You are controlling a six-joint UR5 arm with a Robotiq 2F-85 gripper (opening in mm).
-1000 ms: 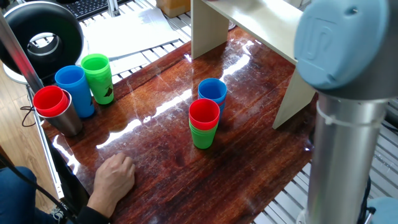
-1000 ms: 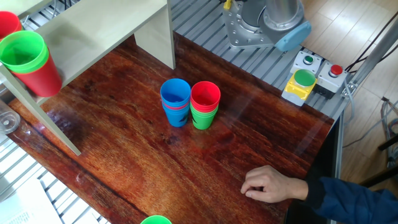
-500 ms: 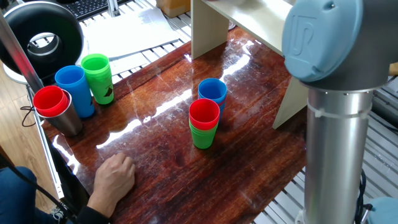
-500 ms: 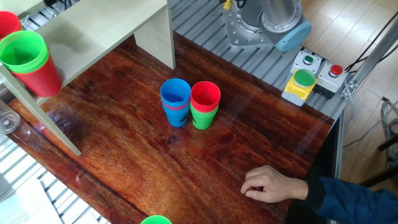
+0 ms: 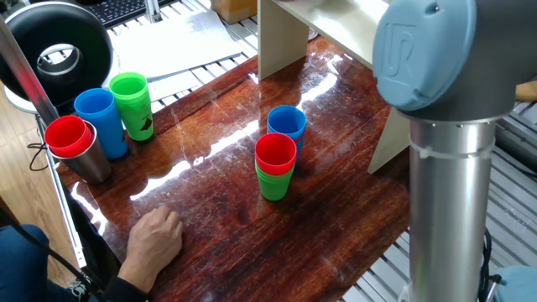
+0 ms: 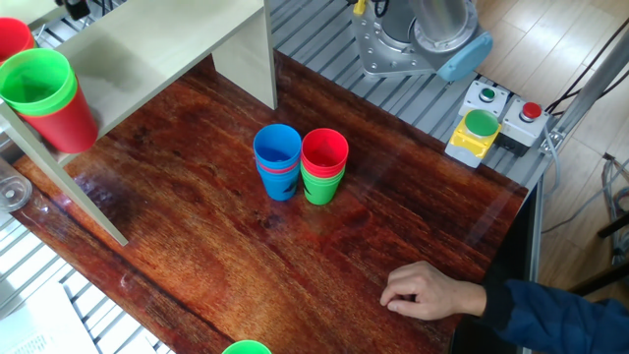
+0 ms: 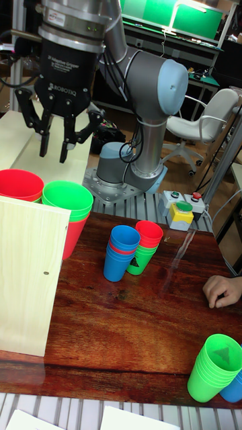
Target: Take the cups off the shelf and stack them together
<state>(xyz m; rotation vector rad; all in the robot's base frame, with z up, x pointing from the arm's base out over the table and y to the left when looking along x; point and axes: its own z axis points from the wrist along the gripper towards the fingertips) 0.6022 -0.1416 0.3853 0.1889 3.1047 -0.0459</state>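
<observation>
Only the tall fixed view clearly showed the end effector, which hung above the shelf with its fingers partly open and nothing between them. There, a green cup nested in a red one stood on the shelf beside another red cup. On the surface, the other fixed view showed a blue-topped stack touching a red-topped stack, while one fixed view alone showed a red cup in a grey tumbler.
</observation>
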